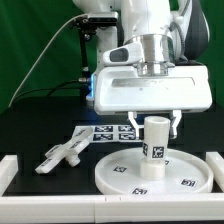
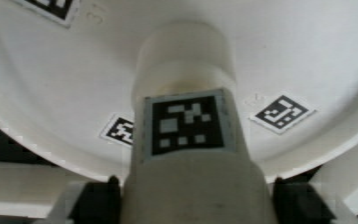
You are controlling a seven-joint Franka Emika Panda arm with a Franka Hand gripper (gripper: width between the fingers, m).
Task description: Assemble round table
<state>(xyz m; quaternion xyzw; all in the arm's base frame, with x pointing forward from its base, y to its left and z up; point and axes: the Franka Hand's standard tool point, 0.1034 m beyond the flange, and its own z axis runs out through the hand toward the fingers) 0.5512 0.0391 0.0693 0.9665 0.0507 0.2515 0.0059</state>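
The round disc top (image 1: 120,175) lies flat on the black table at the exterior view's lower right. The short thick leg (image 1: 154,148) stands upright on its middle, with a tag on its side. My gripper (image 1: 154,124) hangs above the leg. It is closed on the leg's top, with one finger on each side. In the wrist view the leg (image 2: 194,110) fills the middle over the disc top (image 2: 60,90), and the dark fingers (image 2: 91,198) flank it. The cross-shaped foot (image 1: 64,153) lies loose at the exterior view's left.
The marker board (image 1: 104,131) lies behind the disc top. Low white rails stand at the exterior view's left (image 1: 8,170), at its right (image 1: 217,163) and along the front edge (image 1: 60,205). The arm's white base (image 1: 97,55) stands at the back.
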